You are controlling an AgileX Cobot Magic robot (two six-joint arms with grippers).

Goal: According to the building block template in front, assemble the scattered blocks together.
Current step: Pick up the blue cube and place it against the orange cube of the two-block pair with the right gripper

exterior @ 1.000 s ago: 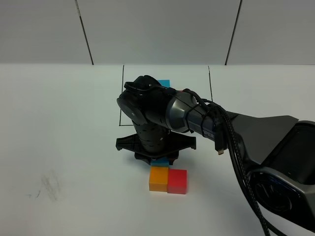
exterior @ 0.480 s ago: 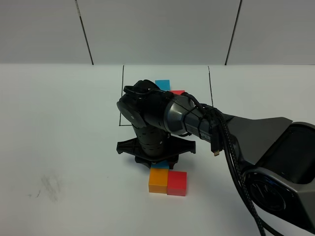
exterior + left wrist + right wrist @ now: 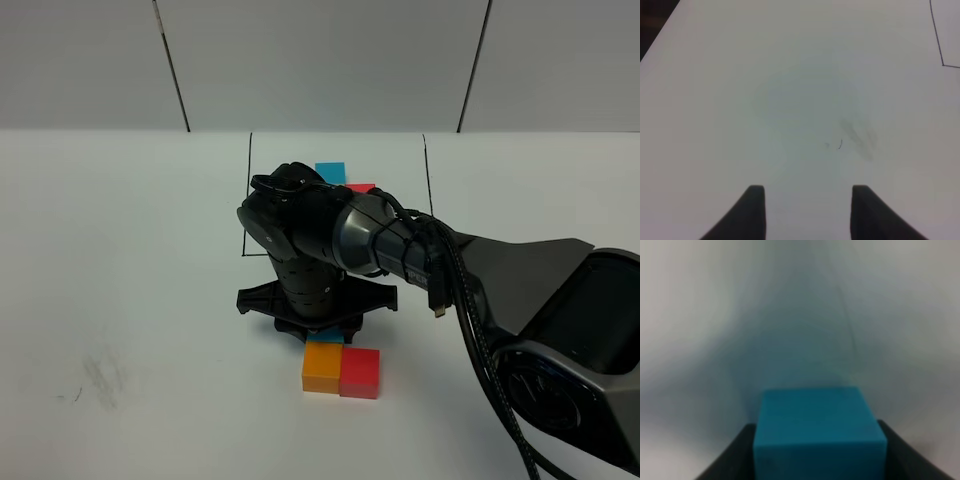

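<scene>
On tabletop (image 3: 130, 260), near front: orange cube (image 3: 322, 366) touching red cube (image 3: 361, 371). Blue cube (image 3: 819, 432) clamped in right gripper (image 3: 322, 332), just behind orange. Cubes judged light, rigid, smooth; grip via opp. flat faces. Left gripper (image 3: 806, 212) apart, empty.

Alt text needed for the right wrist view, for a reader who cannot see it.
A light blue cube fills the lower middle of the picture, sitting between the two dark fingers of the right gripper. Behind it lies a blurred white table.
</scene>
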